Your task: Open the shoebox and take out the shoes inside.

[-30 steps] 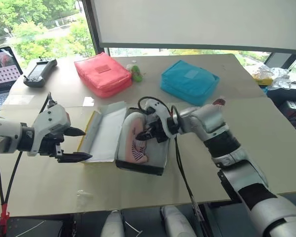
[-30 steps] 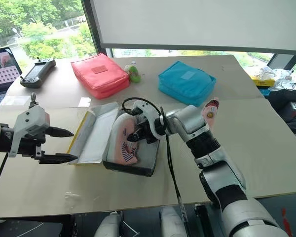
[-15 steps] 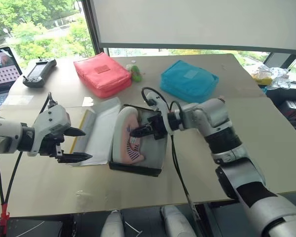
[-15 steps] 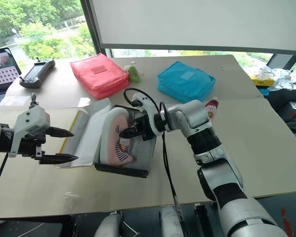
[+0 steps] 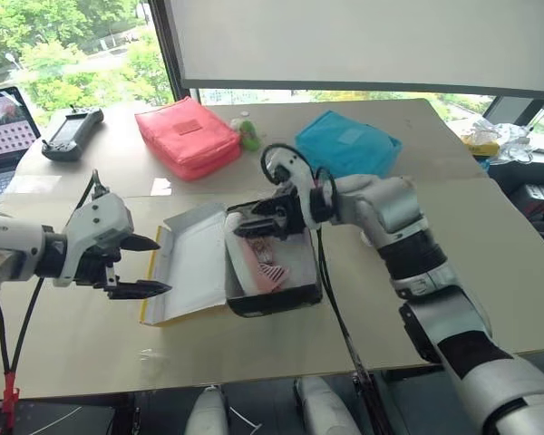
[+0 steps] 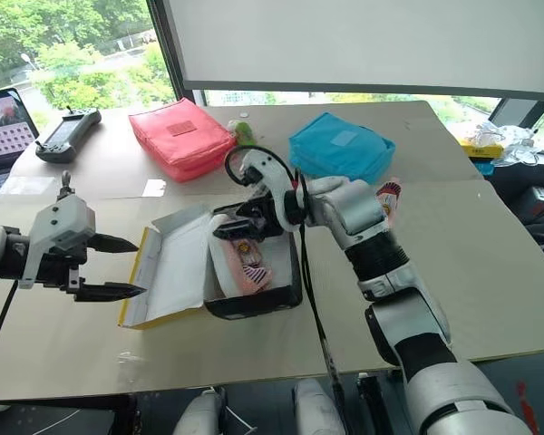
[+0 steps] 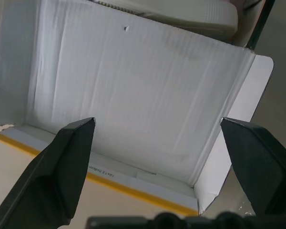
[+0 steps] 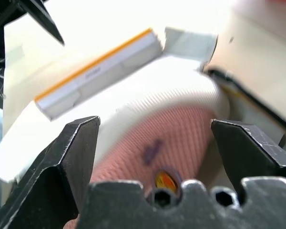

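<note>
Shoebox [image 5: 274, 281]: we count one, mid-table, lid flopped open to the left, pink shoes [image 5: 265, 264] inside; how many shoes we can't tell. Head views: right gripper [image 5: 247, 222] over the box's far edge, fingers spread, empty; left gripper [image 5: 148, 266] left of the lid, spread, empty. Two pouches at the far side: one red pouch [image 5: 189, 134], one blue pouch [image 5: 348, 149]. Left wrist: white lid interior between spread fingers. Right wrist: pink shoe below parted fingers.
</note>
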